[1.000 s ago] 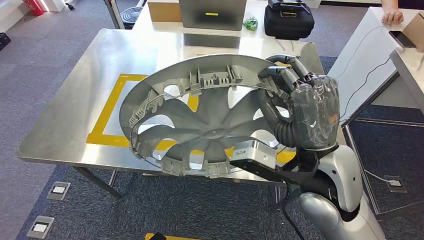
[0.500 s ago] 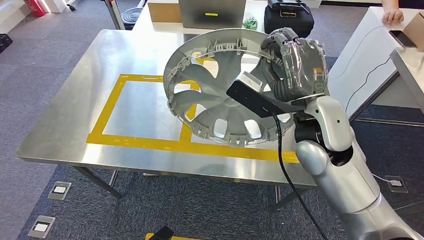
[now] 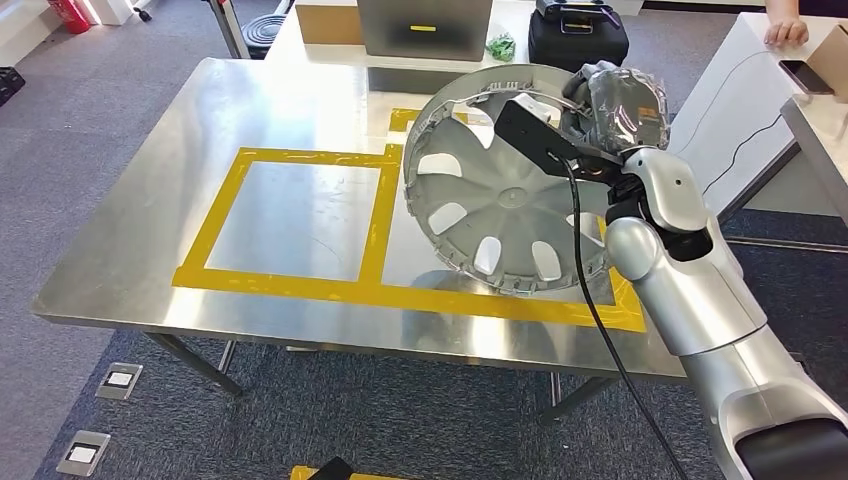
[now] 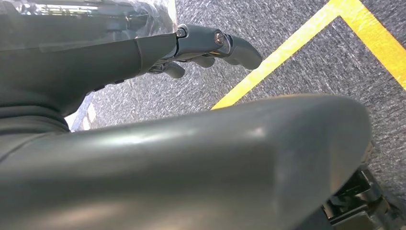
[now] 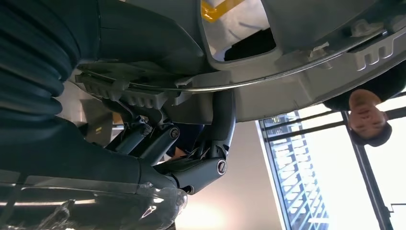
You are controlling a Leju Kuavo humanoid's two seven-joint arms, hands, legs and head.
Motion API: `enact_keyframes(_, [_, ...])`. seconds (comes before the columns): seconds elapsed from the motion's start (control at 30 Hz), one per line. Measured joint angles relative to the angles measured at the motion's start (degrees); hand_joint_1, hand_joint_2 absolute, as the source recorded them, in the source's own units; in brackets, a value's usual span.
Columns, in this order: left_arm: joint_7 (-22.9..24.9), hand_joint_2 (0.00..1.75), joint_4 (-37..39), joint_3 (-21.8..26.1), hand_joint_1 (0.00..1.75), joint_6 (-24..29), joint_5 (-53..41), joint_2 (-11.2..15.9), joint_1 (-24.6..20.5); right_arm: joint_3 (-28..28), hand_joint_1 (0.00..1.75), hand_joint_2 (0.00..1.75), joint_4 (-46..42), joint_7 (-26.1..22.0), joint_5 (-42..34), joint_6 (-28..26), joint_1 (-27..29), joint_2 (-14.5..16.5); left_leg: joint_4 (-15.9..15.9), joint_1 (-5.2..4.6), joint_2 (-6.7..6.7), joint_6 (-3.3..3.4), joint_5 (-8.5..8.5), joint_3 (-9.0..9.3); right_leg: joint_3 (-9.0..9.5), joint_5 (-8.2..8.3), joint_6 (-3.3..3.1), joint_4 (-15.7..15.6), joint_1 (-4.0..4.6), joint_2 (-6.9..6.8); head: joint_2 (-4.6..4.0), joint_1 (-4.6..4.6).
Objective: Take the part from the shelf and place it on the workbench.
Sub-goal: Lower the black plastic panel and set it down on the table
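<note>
The part is a grey plastic wheel cover [image 3: 500,200] with several spoke openings. My right hand [image 3: 620,105], wrapped in clear film, grips its far upper rim and holds it tilted on edge over the right yellow-taped square [image 3: 400,295] of the steel workbench [image 3: 250,110]. Its lower edge is close to the tabletop; I cannot tell whether it touches. In the right wrist view my fingers [image 5: 201,167] hook over the cover's ribbed rim [image 5: 297,72]. My left hand [image 4: 201,40] hangs over grey carpet with yellow floor tape, its fingers loosely apart and holding nothing.
A black bag [image 3: 578,40], a grey box [image 3: 425,25] and a cardboard box [image 3: 328,20] stand behind the workbench. At the right is a white table [image 3: 720,100] with a phone [image 3: 805,77] and a person's hand [image 3: 783,33].
My right arm has carried the wheel cover away from me and to the right, from the table's near edge to above the right taped square, and turned it more upright.
</note>
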Motion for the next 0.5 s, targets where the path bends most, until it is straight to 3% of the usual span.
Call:
enact_keyframes(0.27, [0.07,1.75,0.01,0.02,0.00,0.31,-0.05,-0.10,0.71,-0.31,1.75,1.75,7.45,0.83,-1.24,-0.25,-1.95,-0.23,-0.03,0.00,0.02,0.00,0.00,0.09,0.02,0.00,0.00,0.00,0.00,0.06,0.00,0.00])
enact_keyframes(0.5, [0.27,1.75,0.01,0.00,0.00,0.46,-0.48,-0.50,1.65,-0.24,1.75,1.75,14.53,-0.41,-1.55,-4.38,-1.11,-0.39,-0.06,0.00,0.04,0.00,0.00,0.19,0.08,0.02,-0.02,-0.01,0.00,0.10,0.00,0.00])
